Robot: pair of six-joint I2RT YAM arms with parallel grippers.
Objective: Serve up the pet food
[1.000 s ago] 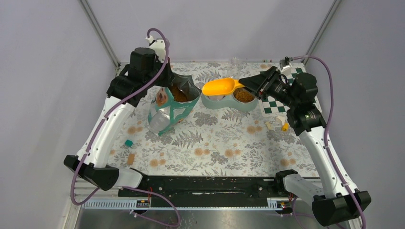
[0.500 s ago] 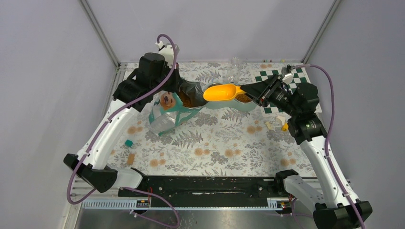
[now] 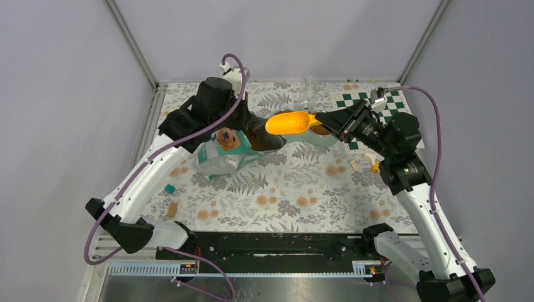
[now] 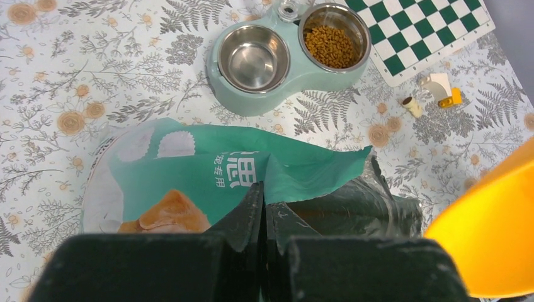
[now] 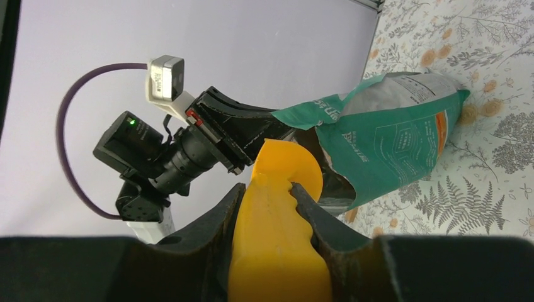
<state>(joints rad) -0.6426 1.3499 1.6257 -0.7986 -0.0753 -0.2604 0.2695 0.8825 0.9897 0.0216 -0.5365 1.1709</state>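
Note:
Brown kibble (image 4: 334,45) fills the right bowl of a mint double feeder (image 4: 252,100); its left bowl (image 4: 254,58) is empty. My left gripper (image 4: 264,201) is shut on the torn top rim of the teal food bag (image 4: 208,170) and holds its mouth open, tilted towards the feeder. In the top view that gripper (image 3: 244,123) is above the bag (image 3: 217,160). My right gripper (image 5: 267,189) is shut on the handle of the yellow-orange scoop (image 5: 277,233). The scoop bowl (image 3: 286,122) hovers at the bag mouth, with no kibble showing in it.
A green-and-white checkered mat (image 4: 428,31) lies at the back right. Small white and yellow pieces (image 4: 441,88) lie near it. A teal cube (image 3: 169,188) and a tan block (image 3: 172,208) lie front left. A clear cup (image 3: 310,82) stands at the back edge.
My left gripper has moved right with the bag rim, leaning the bag towards the feeder. My right gripper has held the scoop in about the same place.

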